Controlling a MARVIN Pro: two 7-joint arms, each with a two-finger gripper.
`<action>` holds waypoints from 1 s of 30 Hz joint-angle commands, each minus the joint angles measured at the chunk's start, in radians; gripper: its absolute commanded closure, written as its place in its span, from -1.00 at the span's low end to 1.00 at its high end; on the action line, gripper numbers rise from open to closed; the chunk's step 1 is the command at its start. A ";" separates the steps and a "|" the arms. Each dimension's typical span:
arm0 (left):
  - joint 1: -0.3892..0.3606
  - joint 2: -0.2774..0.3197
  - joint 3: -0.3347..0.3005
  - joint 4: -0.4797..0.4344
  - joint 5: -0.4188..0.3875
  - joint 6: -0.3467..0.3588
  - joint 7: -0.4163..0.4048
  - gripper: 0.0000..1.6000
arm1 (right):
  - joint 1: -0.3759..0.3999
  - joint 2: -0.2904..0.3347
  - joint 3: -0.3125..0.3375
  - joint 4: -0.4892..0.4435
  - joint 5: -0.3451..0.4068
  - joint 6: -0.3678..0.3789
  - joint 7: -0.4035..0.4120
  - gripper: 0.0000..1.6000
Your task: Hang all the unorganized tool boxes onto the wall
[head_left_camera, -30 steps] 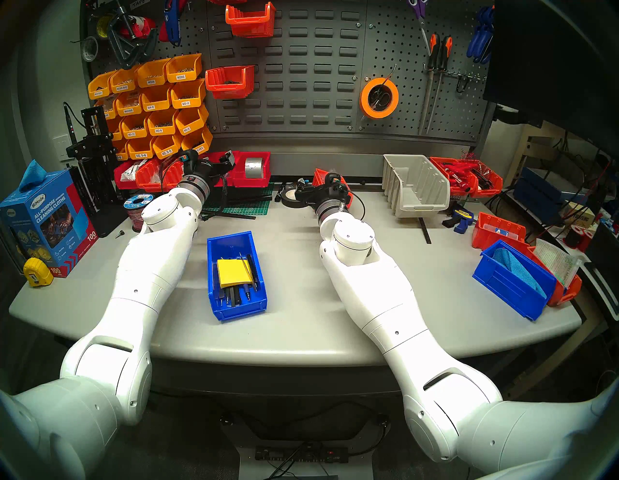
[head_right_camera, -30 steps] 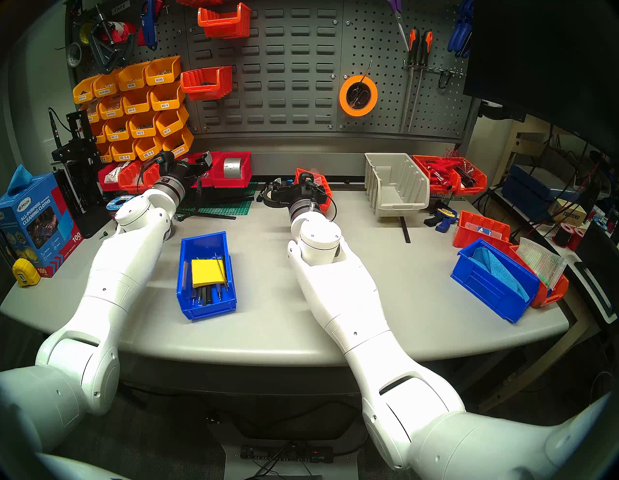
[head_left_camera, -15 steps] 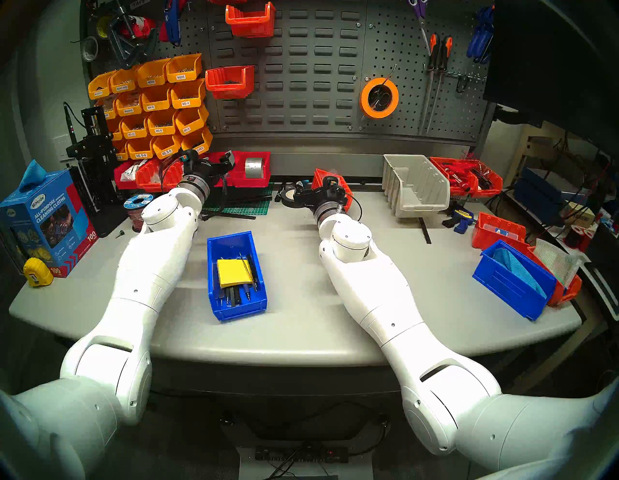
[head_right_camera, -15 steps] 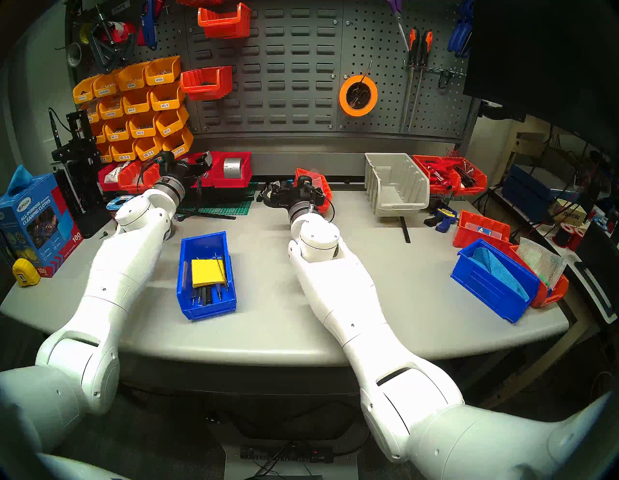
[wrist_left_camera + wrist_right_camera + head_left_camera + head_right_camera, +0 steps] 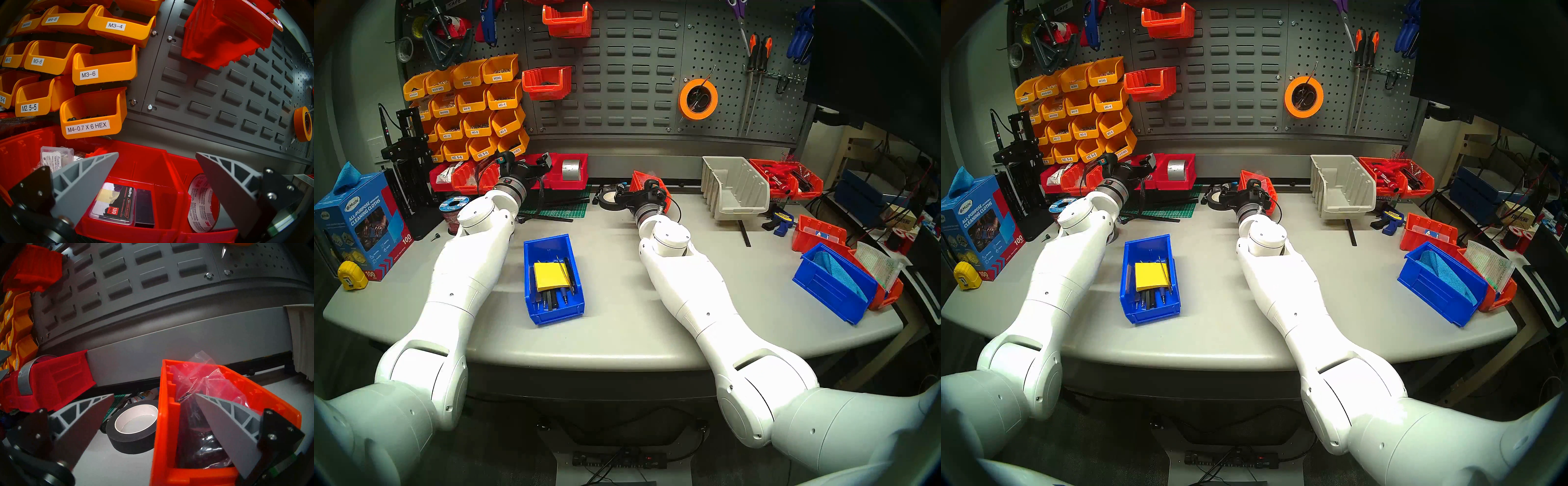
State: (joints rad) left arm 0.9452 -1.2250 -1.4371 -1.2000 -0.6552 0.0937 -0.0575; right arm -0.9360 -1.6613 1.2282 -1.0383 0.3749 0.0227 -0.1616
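Our right tool [image 5: 153, 429] is wide open, empty, straddling the orange bin's [image 5: 167, 421] left wall; we'd seat deeper before pinching.

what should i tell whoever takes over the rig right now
Left gripper: open, empty, over the red bins under the wall.
Right gripper: open, empty, straddling the left wall of the orange bin at the bench's back.
Done: at least three orange bins hang on the wall.
Left: this bin, the blue pen bin, the blue cloth bin and the other bench bins.
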 commanded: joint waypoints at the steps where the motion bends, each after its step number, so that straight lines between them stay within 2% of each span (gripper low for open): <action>1: -0.018 -0.001 -0.001 -0.011 0.001 -0.001 0.000 -1.00 | 0.045 -0.018 -0.006 -0.008 0.004 -0.048 0.035 1.00; 8: -0.018 -0.001 -0.001 -0.011 0.001 -0.001 0.000 -1.00 | 0.032 -0.002 -0.043 -0.036 -0.034 -0.051 0.023 1.00; 16: -0.018 -0.001 -0.001 -0.011 0.001 -0.001 0.000 -1.00 | 0.009 0.042 -0.120 -0.120 -0.132 -0.008 -0.010 1.00; 24: -0.018 -0.001 -0.001 -0.011 0.001 -0.001 0.000 -1.00 | -0.015 0.092 -0.123 -0.198 -0.173 0.048 -0.070 1.00; 30: -0.018 -0.001 -0.001 -0.011 0.001 -0.001 0.000 -1.00 | -0.024 0.121 -0.127 -0.238 -0.188 0.072 -0.079 1.00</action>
State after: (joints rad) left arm 0.9453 -1.2249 -1.4371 -1.2000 -0.6552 0.0937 -0.0575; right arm -0.9652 -1.5847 1.0976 -1.1913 0.2224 0.0851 -0.2190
